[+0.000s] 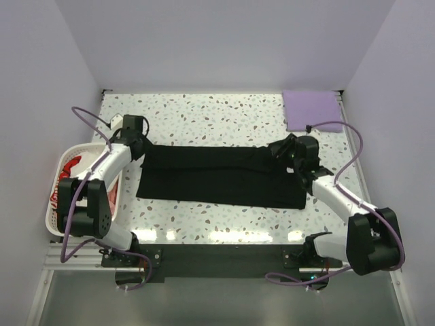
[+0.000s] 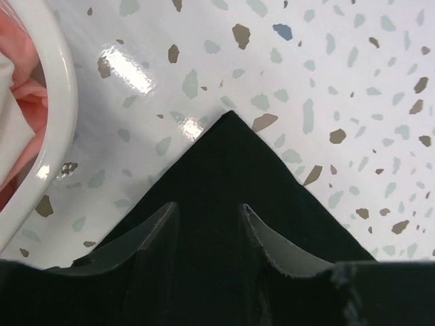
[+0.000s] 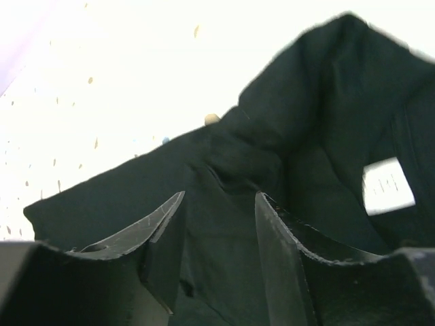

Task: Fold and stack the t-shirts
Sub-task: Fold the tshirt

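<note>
The counter point(image 1: 224, 115) is white, flecked with grey and brown chips. It is glossy enough to throw back a row of light patches along its near edge. Plain pale walls point(image 1: 224, 41) close it in at the back and on both sides.

There are three t-shirts. The black t-shirt point(image 1: 217, 176) lies across the middle of the counter in one long band, flat at its left end and bunched at its upper right. A small white label point(image 3: 387, 185) shows in the bunched part. The lavender t-shirt point(image 1: 311, 110) sits folded in the far right corner. The white-and-red t-shirt point(image 1: 70, 165) is heaped in the single white basket point(image 1: 49, 216) at the left edge.

There are two arms, one at each end of the black band. The left pincer point(image 2: 208, 207) is released, its fingers spread above the shirt's flat pointed corner. The right pincer point(image 3: 220, 195) is also released, with rumpled black cloth between and beyond its fingers.
</note>
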Robot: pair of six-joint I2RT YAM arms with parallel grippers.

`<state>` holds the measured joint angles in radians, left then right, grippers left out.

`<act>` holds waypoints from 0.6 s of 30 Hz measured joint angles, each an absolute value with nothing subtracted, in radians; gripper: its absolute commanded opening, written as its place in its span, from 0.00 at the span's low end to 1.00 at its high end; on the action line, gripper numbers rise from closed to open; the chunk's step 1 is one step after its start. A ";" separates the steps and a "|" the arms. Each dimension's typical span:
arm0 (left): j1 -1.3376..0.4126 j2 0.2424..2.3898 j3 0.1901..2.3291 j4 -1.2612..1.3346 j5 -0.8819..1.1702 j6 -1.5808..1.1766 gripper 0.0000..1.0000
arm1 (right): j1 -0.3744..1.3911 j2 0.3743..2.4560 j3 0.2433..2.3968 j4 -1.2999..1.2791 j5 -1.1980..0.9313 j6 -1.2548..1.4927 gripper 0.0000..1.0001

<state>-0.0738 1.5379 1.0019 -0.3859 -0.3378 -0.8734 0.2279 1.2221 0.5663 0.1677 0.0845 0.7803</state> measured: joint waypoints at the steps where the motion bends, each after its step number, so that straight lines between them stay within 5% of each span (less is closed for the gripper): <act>1: -0.074 1.524 1.002 -0.386 -0.334 -0.872 0.46 | 0.228 1.238 0.612 0.140 0.088 0.763 0.52; 18: -0.074 1.467 1.000 -0.381 -0.204 -0.816 0.45 | 0.224 1.700 1.196 -0.244 0.140 0.519 0.61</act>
